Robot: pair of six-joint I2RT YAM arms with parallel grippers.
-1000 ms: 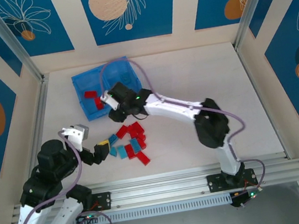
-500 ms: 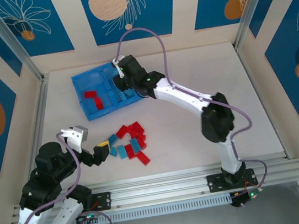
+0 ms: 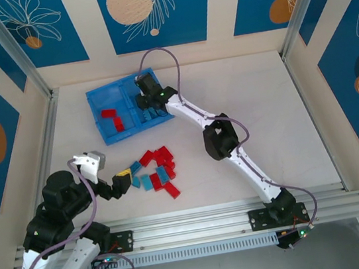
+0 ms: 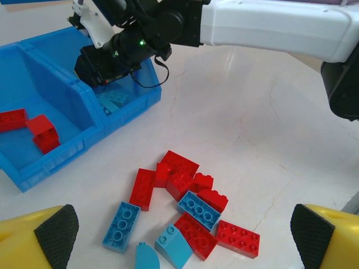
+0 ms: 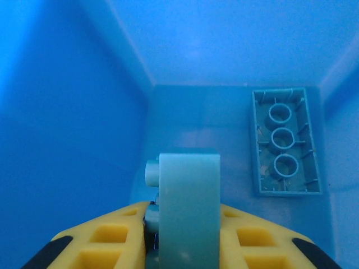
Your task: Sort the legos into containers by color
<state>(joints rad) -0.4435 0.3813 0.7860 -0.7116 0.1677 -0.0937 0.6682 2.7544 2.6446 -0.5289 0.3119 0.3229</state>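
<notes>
The legos lie in a loose pile [image 3: 158,171] of red and light blue bricks on the table, seen close in the left wrist view [image 4: 190,204]. My left gripper [image 3: 123,181] hovers just left of the pile, open and empty [image 4: 182,235]. The containers are the two halves of a blue bin [image 3: 96,97]. Its left half holds red bricks [image 4: 39,130]. My right gripper [image 3: 147,105] reaches down into the right half [image 4: 101,59], shut on a light blue lego [image 5: 188,207]. Another light blue brick [image 5: 286,140] lies upside down on that compartment's floor.
The right arm stretches diagonally from its base across the table's middle to the bin [image 3: 220,135]. Wall panels close the table at the back and both sides. Bare tabletop lies to the right of the pile [image 3: 261,96]. The bin's divider wall [image 5: 67,112] stands just left of the held brick.
My right arm has swung from beside the bin's front up over its right compartment and lowered into it with the light blue lego. The left arm has stayed still.
</notes>
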